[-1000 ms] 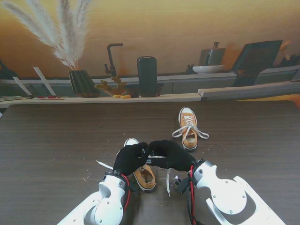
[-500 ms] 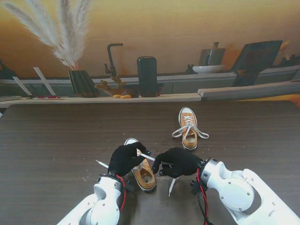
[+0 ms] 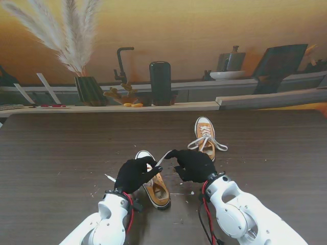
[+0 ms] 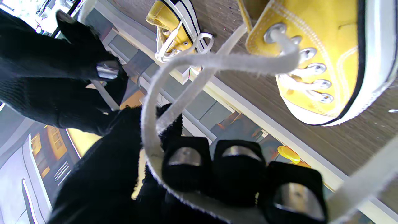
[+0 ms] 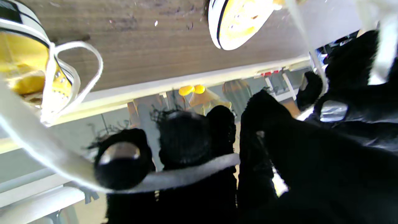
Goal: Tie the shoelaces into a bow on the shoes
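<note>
The near yellow sneaker (image 3: 155, 185) lies on the dark wooden table (image 3: 61, 153) between the two black-gloved hands, its white toe cap pointing away from me. Its white shoelace (image 3: 164, 156) rises off the eyelets and spans the short gap between the hands, just above the shoe's tongue.

The left hand (image 3: 134, 174) sits over the shoe's left side, fingers curled. In the left wrist view the lace (image 4: 217, 60) runs from the top eyelet in a loop and passes behind the curled fingertips (image 4: 183, 165), so this hand is closed on the lace. The right hand (image 3: 193, 164) hovers just right of the shoe, its forefinger and thumb reaching toward the left hand but apart, with the lace's upper end running over the forefinger. The right wrist view shows a flat strand of lace (image 5: 186, 174) wrapped across the fingers (image 5: 122, 161), but this hand is not closed on it. The fingertips of both hands nearly meet over the shoe.

Beyond the right hand, farther from me, stands the second yellow sneaker (image 3: 205, 138), its laces (image 3: 207, 143) spread in loops to either side. Past the table's far edge runs a printed kitchen backdrop (image 3: 204, 30).
</note>
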